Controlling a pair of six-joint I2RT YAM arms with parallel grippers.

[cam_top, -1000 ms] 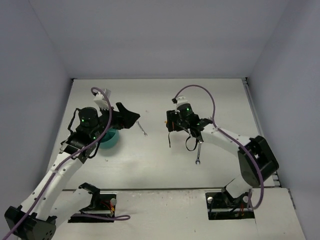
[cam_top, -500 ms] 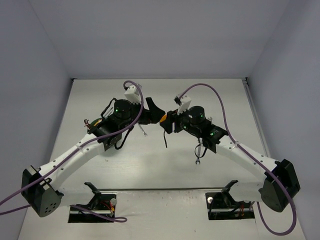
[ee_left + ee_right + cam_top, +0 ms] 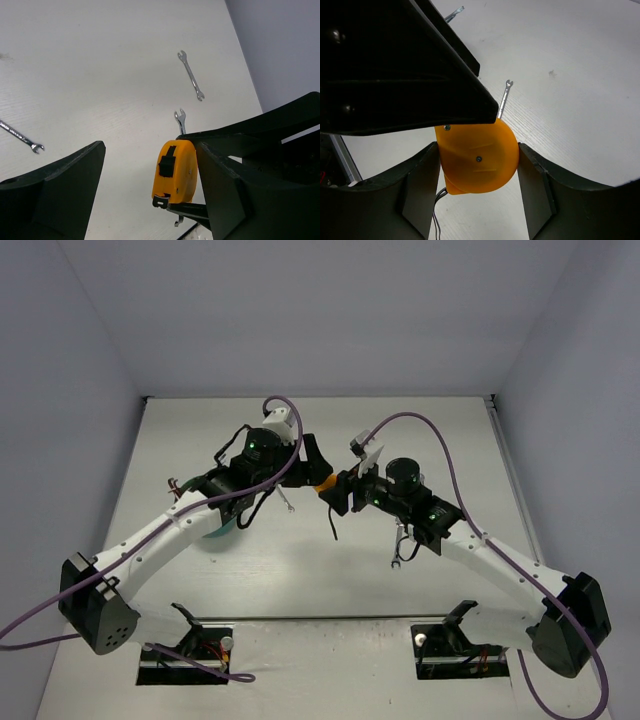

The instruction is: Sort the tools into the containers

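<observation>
An orange tape measure (image 3: pixel 325 485) hangs in mid-air over the table's middle, with my right gripper (image 3: pixel 338 492) shut on its narrow edges. A thin black strap (image 3: pixel 332 525) dangles from it. My left gripper (image 3: pixel 314 466) stands wide open around the same tape measure (image 3: pixel 175 170), which sits close against its right finger (image 3: pixel 225 190). The left one (image 3: pixel 55 195) is well apart from it. The teal bowl (image 3: pixel 214 532) lies mostly hidden under my left arm. Small silver wrenches lie on the table (image 3: pixel 286 500) (image 3: pixel 398 545).
In the left wrist view two wrenches (image 3: pixel 191 82) (image 3: pixel 180 120) lie beyond the tape measure and a third (image 3: pixel 22 137) at the left. The grey side walls stand close to the white table (image 3: pixel 440 440) on both sides.
My left arm swung right from over the bowl to the table's middle. My right gripper lifted the tape measure, and it now sits between the open left jaws.
</observation>
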